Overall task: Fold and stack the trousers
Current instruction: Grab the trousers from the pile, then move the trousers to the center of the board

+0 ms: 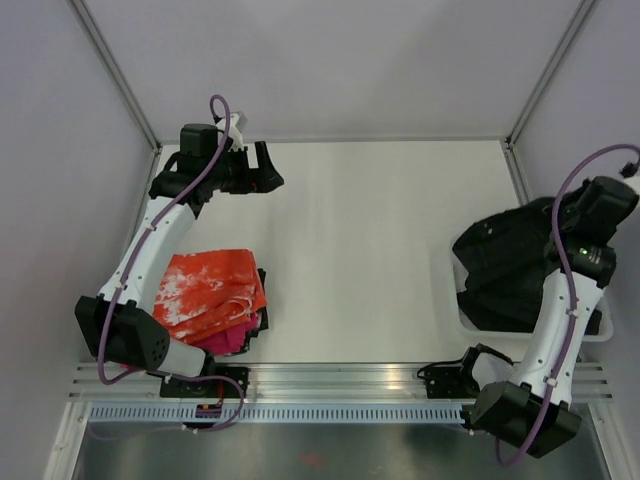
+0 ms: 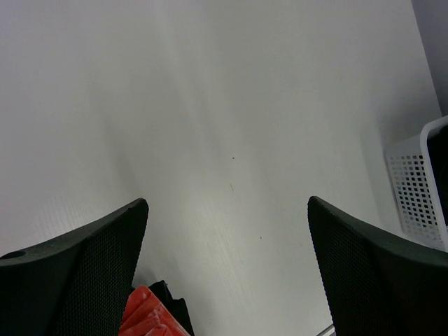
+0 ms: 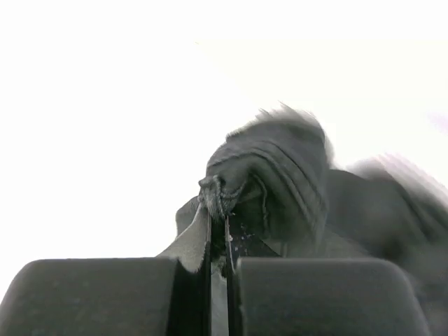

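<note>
soft black long trousers [image 1: 505, 265] heaped in white perforated basket [image 2: 413, 187] at right of white table [image 1: 380, 250], a fold pinched in closed right gripper [image 3: 218, 262]; left gripper [image 2: 227, 203] spread open, empty, well apart; long axis unreadable.

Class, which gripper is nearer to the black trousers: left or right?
Right. The right gripper has its jaws shut on the trousers; the left gripper hangs open across the table.

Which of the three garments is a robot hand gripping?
The black trousers in the white basket: the right hand is shut on their fabric. The orange garment and pink garment lie free.
</note>
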Controlling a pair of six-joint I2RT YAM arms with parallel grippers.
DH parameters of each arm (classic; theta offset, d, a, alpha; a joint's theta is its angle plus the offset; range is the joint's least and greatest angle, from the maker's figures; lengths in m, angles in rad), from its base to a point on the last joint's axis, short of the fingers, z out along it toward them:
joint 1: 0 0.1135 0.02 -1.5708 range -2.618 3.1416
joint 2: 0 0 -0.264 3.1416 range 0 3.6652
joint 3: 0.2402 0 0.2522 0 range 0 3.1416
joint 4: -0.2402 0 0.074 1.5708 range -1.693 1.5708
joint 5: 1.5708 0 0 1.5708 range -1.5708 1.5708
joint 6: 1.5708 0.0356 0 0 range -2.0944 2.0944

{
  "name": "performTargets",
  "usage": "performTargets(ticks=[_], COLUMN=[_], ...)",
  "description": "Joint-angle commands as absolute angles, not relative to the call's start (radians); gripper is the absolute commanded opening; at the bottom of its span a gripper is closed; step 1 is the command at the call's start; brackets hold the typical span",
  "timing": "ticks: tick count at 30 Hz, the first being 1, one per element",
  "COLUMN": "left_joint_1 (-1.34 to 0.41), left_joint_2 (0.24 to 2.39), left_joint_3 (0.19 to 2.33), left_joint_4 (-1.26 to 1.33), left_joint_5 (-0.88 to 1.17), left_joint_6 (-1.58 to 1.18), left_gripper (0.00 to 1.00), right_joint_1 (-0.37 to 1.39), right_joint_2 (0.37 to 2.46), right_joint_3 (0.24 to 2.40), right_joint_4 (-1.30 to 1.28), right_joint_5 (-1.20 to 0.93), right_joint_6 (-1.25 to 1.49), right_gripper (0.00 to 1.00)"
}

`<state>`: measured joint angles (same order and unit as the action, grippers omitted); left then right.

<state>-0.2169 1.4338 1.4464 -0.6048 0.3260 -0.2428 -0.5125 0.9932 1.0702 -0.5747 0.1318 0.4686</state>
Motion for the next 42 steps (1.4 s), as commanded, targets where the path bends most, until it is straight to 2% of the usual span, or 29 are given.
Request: performTargets(ticks=[1, 3, 6, 7, 9, 11, 12, 17, 20, 23, 25, 26, 28, 29, 32, 36, 38, 41, 42], left_joint_1=[-0.224, -0.224, -0.224, -0.225, -0.224, -0.224, -0.222, -0.213, -0.18, -0.173, -0.172, -0.169, -0.161, -0.16, -0.16, -0.169, -0.19, -0.241, -0.258], left_joint_2=[1.45, 1.46, 1.474, 1.476, 1.477, 1.476, 1.468, 1.453, 1.421, 1.368, 1.353, 1.348, 1.358, 1.368, 1.405, 1.451, 1.486, 1.584, 1.647], left_joint_3=[1.514, 1.529, 1.555, 1.56, 1.572, 1.583, 1.594, 1.612, 1.597, 1.543, 1.529, 1.522, 1.511, 1.508, 1.487, 1.384, 1.348, 1.359, 1.371], left_joint_4=[-0.595, -0.592, -0.591, -0.589, -0.589, -0.604, -0.63, -0.673, -0.655, -0.586, -0.589, -0.601, -0.635, -0.644, -0.649, -0.534, -0.474, -0.44, -0.439], left_joint_5=[0.373, 0.379, 0.385, 0.38, 0.374, 0.322, 0.223, 0.123, 0.172, 0.209, 0.154, 0.134, 0.114, 0.117, 0.188, 0.406, 0.419, 0.373, 0.347], left_joint_6=[-0.192, -0.189, -0.19, -0.192, -0.193, -0.199, -0.201, -0.231, -0.264, -0.253, -0.255, -0.255, -0.252, -0.249, -0.239, -0.255, -0.282, -0.307, -0.319], left_gripper=[1.0, 1.0, 1.0, 1.0, 1.0, 1.0, 1.0, 1.0, 1.0, 1.0, 1.0, 1.0, 1.0, 1.0, 1.0, 1.0, 1.0, 1.0, 1.0], right_joint_1=[-0.496, -0.448, -0.182, -0.119, 0.001, 0.075, 0.166, 0.29, 0.376, 0.408, 0.433, 0.443, 0.475, 0.485, 0.476, 0.39, 0.326, 0.184, 0.134], right_joint_2=[0.997, 1.063, 1.236, 1.352, 1.518, 1.615, 1.763, 1.879, 1.979, 2.061, 2.106, 2.12, 2.155, 2.167, 2.177, 2.077, 2.031, 1.887, 1.785], right_joint_3=[1.379, 1.504, 1.785, 1.965, 2.195, 2.31, 2.448, 2.453, 2.425, 2.306, 2.212, 2.189, 2.163, 2.175, 2.226, 2.243, 2.223, 2.065, 1.936], right_joint_4=[-0.379, -0.362, -0.437, -0.472, -0.52, -0.506, -0.423, -0.203, -0.152, -0.104, -0.116, -0.176, -0.257, -0.35, -0.48, -0.604, -0.682, -0.761, -0.771], right_joint_5=[-0.276, -0.377, -0.361, -0.338, -0.33, -0.34, -0.369, -0.445, -0.497, -0.557, -0.537, -0.511, -0.456, -0.433, -0.385, -0.227, -0.215, -0.112, -0.01], right_joint_6=[0.413, 0.435, 0.358, 0.33, 0.305, 0.298, 0.31, 0.376, 0.417, 0.513, 0.499, 0.476, 0.379, 0.355, 0.33, 0.327, 0.386, 0.44, 0.446], right_gripper=[0.0, 0.0, 0.0, 0.0, 0.0, 0.0, 0.0, 0.0, 0.0, 0.0, 0.0, 0.12, 0.44, 0.76, 0.95, 0.98, 0.98, 0.98, 0.98])
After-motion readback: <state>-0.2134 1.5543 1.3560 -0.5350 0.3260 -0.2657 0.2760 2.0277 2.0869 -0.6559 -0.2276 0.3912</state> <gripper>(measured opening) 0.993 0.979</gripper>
